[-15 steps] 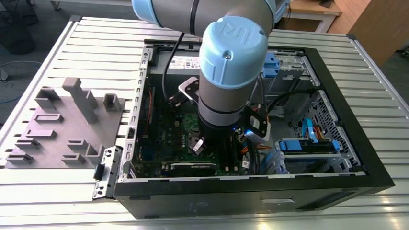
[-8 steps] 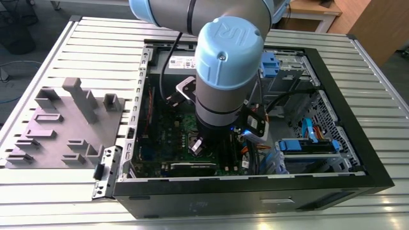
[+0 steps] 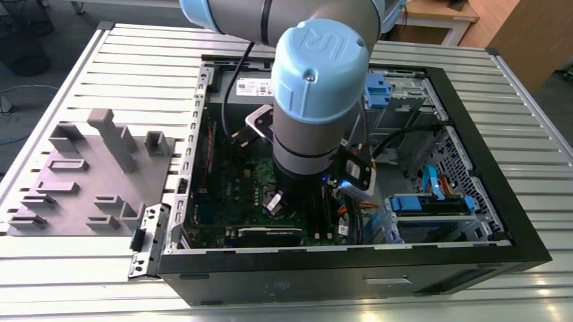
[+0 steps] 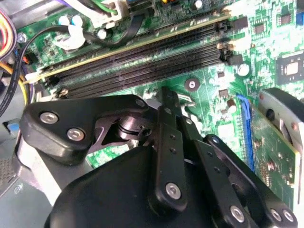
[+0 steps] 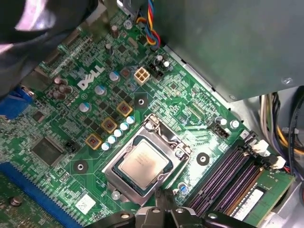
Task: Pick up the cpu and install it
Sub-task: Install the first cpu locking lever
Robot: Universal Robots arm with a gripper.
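The gripper's (image 4: pixel 167 102) black linkage sits closest to the lens in the second wrist view, its fingers drawn together to a narrow tip with nothing visible between them — it appears empty. It hangs low inside the open computer case (image 3: pixel 465 228), over the green motherboard (image 5: pixel 71 123). In the first wrist view the cpu (image 5: pixel 144 161) already lies flat in the socket frame (image 5: pixel 164 134), silvery top up, edges square to the frame. Judged from this, the placing looks done; doing the step well means checking the chip sits level with no corner proud — and not dragging the fingertips across it or the memory slots (image 4: pixel 142 64) nearby.
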